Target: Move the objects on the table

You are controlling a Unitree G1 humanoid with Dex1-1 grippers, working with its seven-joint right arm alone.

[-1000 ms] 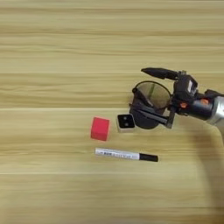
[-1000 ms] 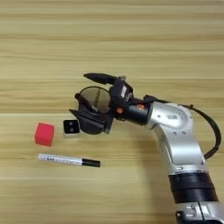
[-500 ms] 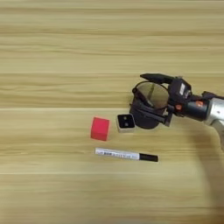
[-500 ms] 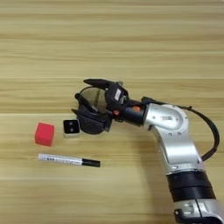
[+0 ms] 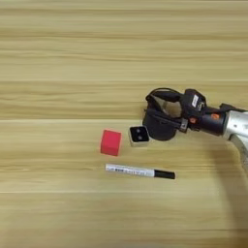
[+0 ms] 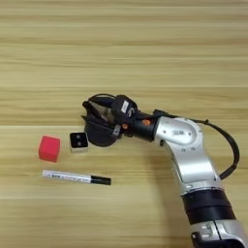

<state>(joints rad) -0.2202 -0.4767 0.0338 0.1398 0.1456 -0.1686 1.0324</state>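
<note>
Two-finger black pincer (image 6: 94, 116) is straddling the rim of the dark see-through round pen cup (image 6: 100, 132), still closing. Cup is sitting just beside the small white two-dot block (image 6: 78, 141); sliding left risks knocking it toward the red cube.

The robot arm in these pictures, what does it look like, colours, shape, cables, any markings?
The right arm is a rounded silver forearm that runs into a black banded cuff nearer the body. A thin black cable loops out along its outer side. The wrist section is black with a small orange spot and a white label. The end effector has two slim, curved black fingers.
</note>
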